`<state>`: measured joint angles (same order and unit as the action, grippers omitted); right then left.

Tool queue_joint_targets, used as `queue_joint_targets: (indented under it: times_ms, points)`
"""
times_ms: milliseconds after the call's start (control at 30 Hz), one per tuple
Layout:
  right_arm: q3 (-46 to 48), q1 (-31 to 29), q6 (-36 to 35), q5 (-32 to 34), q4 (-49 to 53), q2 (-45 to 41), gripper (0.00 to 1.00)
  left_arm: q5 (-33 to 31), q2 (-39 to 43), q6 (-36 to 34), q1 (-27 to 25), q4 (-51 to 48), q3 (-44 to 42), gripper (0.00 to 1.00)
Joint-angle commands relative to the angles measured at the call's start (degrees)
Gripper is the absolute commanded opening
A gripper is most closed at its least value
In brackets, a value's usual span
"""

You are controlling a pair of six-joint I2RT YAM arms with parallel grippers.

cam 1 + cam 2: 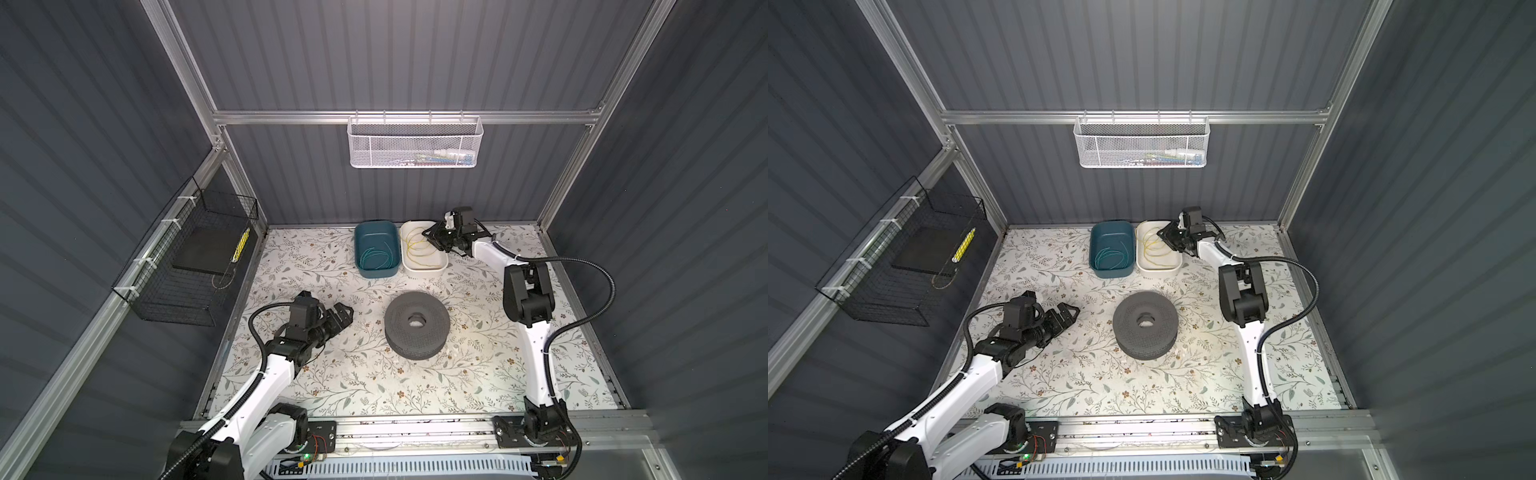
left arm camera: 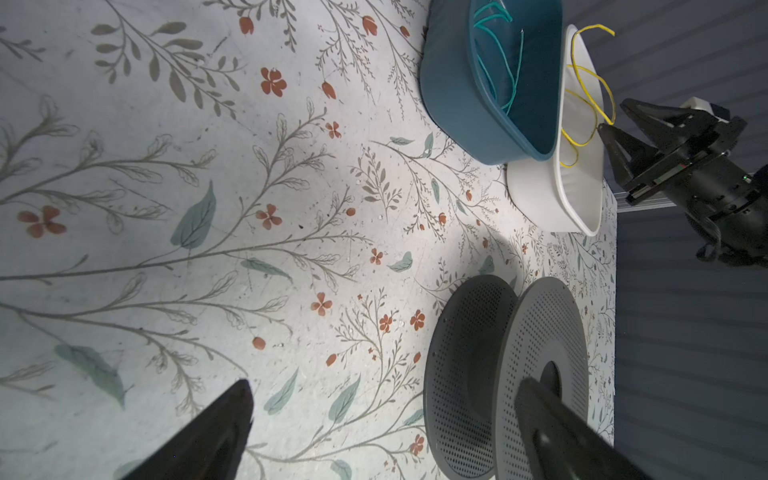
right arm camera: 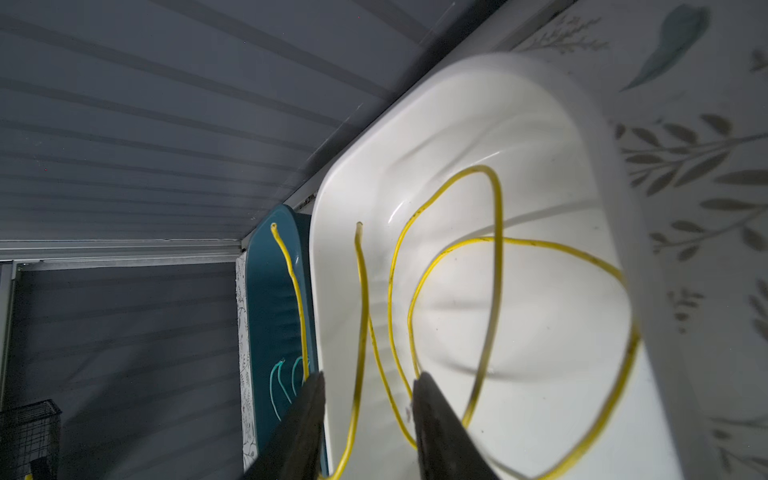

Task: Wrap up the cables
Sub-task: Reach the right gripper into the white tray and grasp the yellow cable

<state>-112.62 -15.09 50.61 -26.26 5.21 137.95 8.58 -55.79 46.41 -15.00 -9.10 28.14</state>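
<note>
While its jaws stand apart, the right gripper (image 3: 370, 375) straddles the yellow cable (image 3: 498, 240) inside the white tub (image 3: 519, 124).

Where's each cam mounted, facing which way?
Top views: high above the arm bases, looking down at table; both arms, left gripper, right gripper.
Left wrist: low over table, facing spool and teal tub; own fingers at the edge.
Right wrist: over white tub, facing yellow cable; own fingers straddle it.
Shared: both wrist views show white tub, yellow cable.
</note>
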Motion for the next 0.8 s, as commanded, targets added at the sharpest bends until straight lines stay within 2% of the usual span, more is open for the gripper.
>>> queue_joint_targets:
  times_ms: [0,167,333,767]
  points:
    - [-2.5,-0.5,-1.1,-2.5,1.3,0.4,0.21,0.9,-0.1,-1.9,0.2,0.5,2.1,0.99]
    - [-3.3,-0.5,-1.8,-2.3,1.8,0.0,0.08,1.4,-0.4,-2.3,0.2,0.1,2.8,1.0]
    - [-3.7,-0.5,-1.9,-3.0,2.1,-0.9,0.01,1.5,0.1,-2.7,0.2,-0.2,3.2,0.99]
    - [5.3,-1.2,-5.1,-2.0,-0.2,-16.6,0.0,3.4,2.0,-4.4,0.2,-2.2,5.9,0.99]
